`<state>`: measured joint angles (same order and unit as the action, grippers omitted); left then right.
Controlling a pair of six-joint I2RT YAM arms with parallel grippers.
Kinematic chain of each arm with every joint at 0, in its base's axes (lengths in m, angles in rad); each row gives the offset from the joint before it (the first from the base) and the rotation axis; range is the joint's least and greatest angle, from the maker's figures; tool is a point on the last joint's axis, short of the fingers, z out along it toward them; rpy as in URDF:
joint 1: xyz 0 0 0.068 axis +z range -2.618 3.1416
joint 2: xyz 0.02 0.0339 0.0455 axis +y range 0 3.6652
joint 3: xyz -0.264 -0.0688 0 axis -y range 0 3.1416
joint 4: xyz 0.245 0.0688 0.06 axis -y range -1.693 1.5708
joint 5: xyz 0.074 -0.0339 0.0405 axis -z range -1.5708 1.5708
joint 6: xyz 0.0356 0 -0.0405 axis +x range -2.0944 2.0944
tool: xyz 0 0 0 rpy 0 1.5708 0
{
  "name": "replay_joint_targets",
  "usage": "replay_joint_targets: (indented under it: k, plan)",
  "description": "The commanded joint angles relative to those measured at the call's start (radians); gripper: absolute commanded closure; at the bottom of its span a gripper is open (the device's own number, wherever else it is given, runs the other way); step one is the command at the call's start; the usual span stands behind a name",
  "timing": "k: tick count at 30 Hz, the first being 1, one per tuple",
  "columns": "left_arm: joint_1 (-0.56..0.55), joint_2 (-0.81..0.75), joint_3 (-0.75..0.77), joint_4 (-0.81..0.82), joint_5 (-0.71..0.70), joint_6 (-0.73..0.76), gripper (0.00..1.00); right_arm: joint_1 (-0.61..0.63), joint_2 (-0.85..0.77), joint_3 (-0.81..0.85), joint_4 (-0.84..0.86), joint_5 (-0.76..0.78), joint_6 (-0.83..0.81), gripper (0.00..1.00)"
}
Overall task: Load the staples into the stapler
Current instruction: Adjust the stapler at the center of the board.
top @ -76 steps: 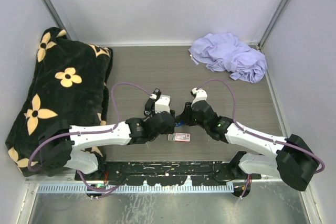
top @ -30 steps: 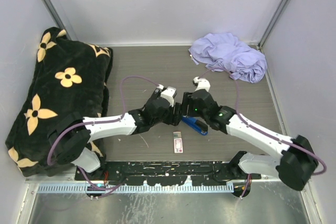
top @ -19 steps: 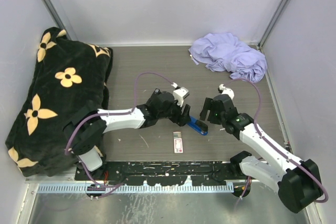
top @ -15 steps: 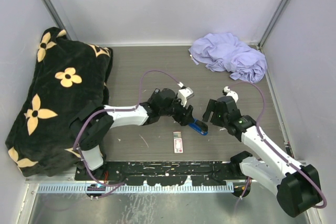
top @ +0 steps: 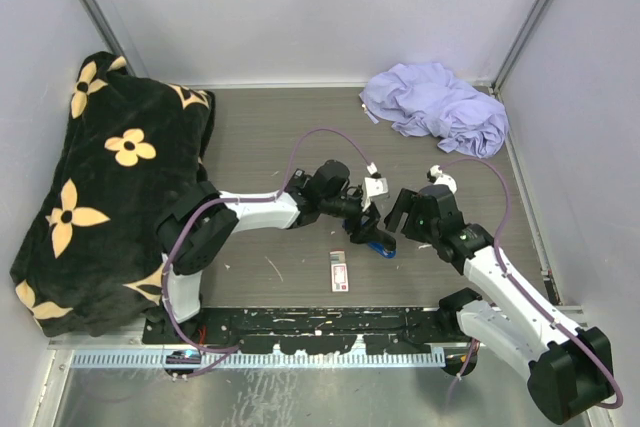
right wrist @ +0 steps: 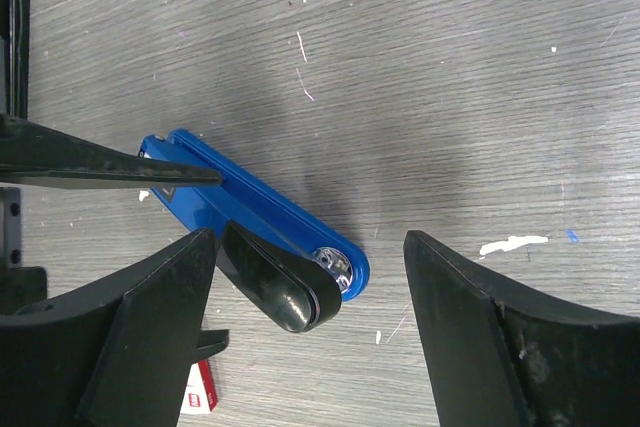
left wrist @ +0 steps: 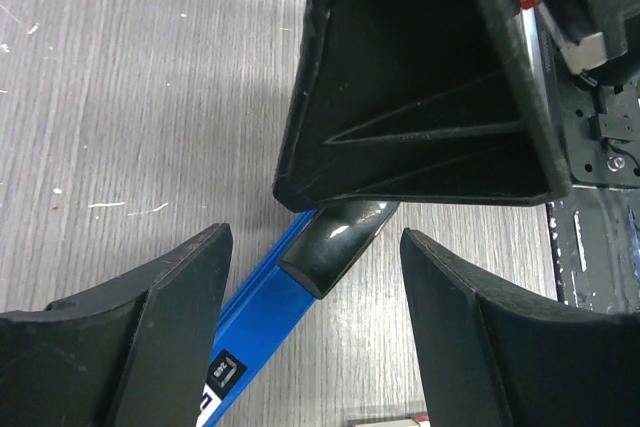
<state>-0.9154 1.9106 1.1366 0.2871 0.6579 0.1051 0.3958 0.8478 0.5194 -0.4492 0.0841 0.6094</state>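
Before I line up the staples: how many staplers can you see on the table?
1. The blue stapler lies mid-table, just beyond and right of the staples box. Another could be hidden under the flowered blanket or the lavender cloth.

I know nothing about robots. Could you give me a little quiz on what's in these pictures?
1. True or false: the staples box sits inside the stapler.
2. The left gripper and the right gripper are both: A open, B shut, C hidden?
3. What lies in the far right corner of the table?
Key: 1 false; 2 A; 3 the crumpled purple cloth.
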Motion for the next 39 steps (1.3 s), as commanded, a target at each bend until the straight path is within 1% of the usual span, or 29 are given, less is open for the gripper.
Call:
replay_joint_targets:
  k: [1,4,6,8,12,18,19,26,28,31,34,39]
  plan:
    - [-0.03,0.034,0.06,-0.083,0.055,0.101,0.3,-0.014,-0.033,0.009,0.017,0.016,0.03,0.18]
    - [-0.045,0.051,0.058,-0.091,0.026,0.122,0.3,-0.017,-0.044,0.012,0.004,0.033,0.038,0.18]
    - [-0.048,0.058,0.06,-0.097,0.001,0.139,0.3,-0.018,-0.046,0.016,0.0,0.022,0.038,0.18]
    - [-0.056,0.064,0.074,-0.138,-0.034,0.174,0.3,-0.017,-0.043,0.017,-0.003,-0.002,0.036,0.18]
    - [-0.086,0.082,0.098,-0.228,-0.12,0.259,0.34,-0.018,-0.047,0.014,-0.001,-0.034,0.033,0.18]
    - [-0.108,0.07,0.063,-0.266,-0.235,0.322,0.4,-0.018,-0.059,0.019,0.014,-0.062,0.032,0.18]
    - [-0.109,0.067,0.054,-0.267,-0.247,0.328,0.42,-0.018,-0.057,0.018,0.018,-0.065,0.034,0.18]
    - [-0.123,0.068,0.05,-0.313,-0.323,0.371,0.69,-0.017,-0.049,0.015,0.025,-0.06,0.042,0.18]
    - [-0.125,0.051,0.028,-0.299,-0.337,0.369,0.73,-0.018,-0.056,0.01,0.025,-0.056,0.047,0.18]
    - [-0.124,0.011,-0.022,-0.274,-0.372,0.364,0.85,-0.018,-0.07,0.004,0.034,-0.059,0.053,0.17]
    - [-0.124,-0.029,-0.062,-0.246,-0.384,0.332,0.99,-0.018,-0.085,0.0,0.066,-0.078,0.055,0.12]
    - [-0.106,-0.129,-0.174,-0.097,-0.361,0.227,1.0,-0.026,-0.086,-0.023,0.135,-0.134,0.064,0.06]
